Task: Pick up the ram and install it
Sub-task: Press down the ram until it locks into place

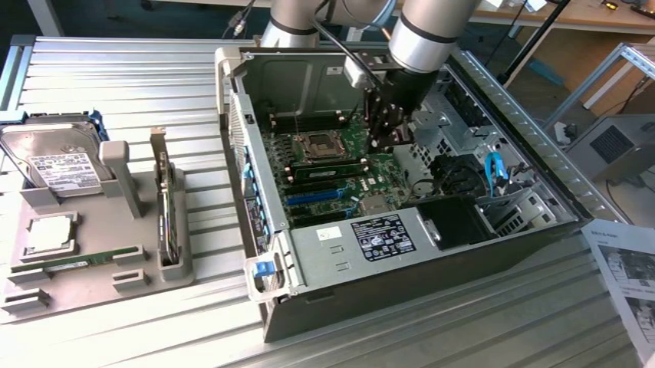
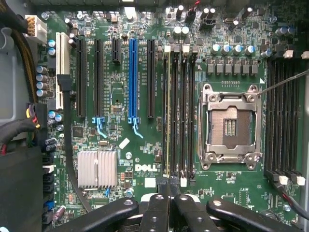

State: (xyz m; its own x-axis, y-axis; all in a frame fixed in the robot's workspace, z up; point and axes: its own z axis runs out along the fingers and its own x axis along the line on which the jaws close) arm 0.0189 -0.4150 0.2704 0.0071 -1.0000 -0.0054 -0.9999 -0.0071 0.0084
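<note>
The ram stands in a memory slot of the motherboard, close to the tool; well away from the tool (image 1: pixel 391 142), another ram (image 1: pixel 87 261) lies flat in a slot of the grey parts tray (image 1: pixel 61 295) on the table (image 1: pixel 123 69), a long narrow green stick; nothing touches it. Beside this other ram on the side nearer the tool, an expansion card (image 1: pixel 164 211) stands upright in the tray; behind this other ram, toward the back of the tray, lie a square silver processor (image 1: pixel 49 234) and a hard drive (image 1: pixel 51 161). The tool hangs inside the open computer case (image 1: pixel 338 253), its fingers (image 2: pixel 154 208) pressed together with nothing visible between them. Directly beneath the tool lies the green motherboard (image 2: pixel 116 96): the fingertips meet over the end of a bank of four black memory slots (image 2: pixel 178 111), with the empty processor socket (image 2: pixel 231 126) just to one side and the blue expansion slot (image 2: pixel 133 77) and a finned heatsink (image 2: pixel 96 168) to the other
</note>
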